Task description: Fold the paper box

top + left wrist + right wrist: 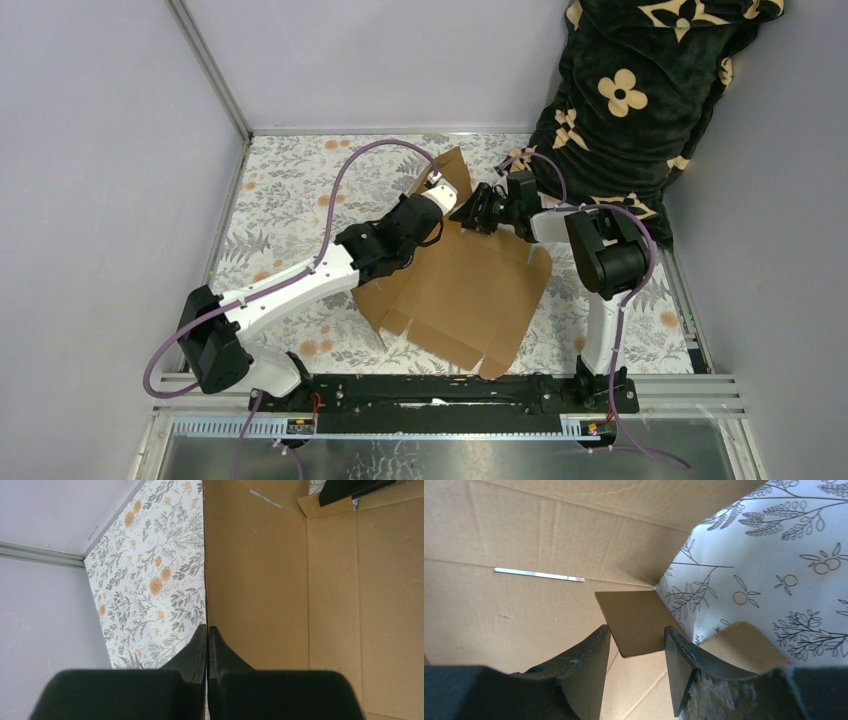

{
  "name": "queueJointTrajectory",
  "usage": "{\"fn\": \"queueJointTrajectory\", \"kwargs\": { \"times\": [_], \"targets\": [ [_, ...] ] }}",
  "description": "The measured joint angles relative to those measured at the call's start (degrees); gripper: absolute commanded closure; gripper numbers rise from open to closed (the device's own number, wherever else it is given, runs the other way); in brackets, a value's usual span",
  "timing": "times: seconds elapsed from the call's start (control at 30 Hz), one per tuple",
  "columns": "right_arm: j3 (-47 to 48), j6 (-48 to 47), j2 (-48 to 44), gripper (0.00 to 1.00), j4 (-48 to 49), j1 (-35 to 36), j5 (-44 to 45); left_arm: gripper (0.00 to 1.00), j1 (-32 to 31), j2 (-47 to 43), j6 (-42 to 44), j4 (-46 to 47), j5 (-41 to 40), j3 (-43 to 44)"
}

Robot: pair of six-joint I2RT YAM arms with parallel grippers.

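Note:
The paper box point(470, 290) is a brown cardboard sheet lying mostly flat on the floral table, with its far panel point(450, 170) raised. My left gripper point(437, 187) is at that raised panel. In the left wrist view, the panel point(260, 580) runs edge-on straight into my left gripper point(207, 627), whose fingers are shut on it. My right gripper point(470, 213) sits just right of it, low over the sheet. In the right wrist view, it point(638, 635) stands open, with a small cardboard tab point(634, 620) between the fingers.
A dark blanket with beige flowers point(630, 110) is heaped at the back right corner. Grey walls close off the left, back and right. The floral cloth point(290, 200) covers the table. A black rail point(440, 395) carrying the arm bases runs along the near edge.

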Motion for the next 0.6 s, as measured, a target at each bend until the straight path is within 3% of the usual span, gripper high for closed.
{"fn": "queueJointTrajectory", "kwargs": {
  "times": [0.27, 0.6],
  "targets": [
    [-0.98, -0.31, -1.22, 0.48, 3.08, 0.46, -2.19, 0.98, -0.9, 0.42, 0.02, -0.24, -1.18, 0.02],
    [-2.29, -1.44, -1.22, 0.62, 3.39, 2.38, -2.99, 0.98, -1.81, 0.87, 0.0, -0.5, -2.23, 0.15]
  ]
}}
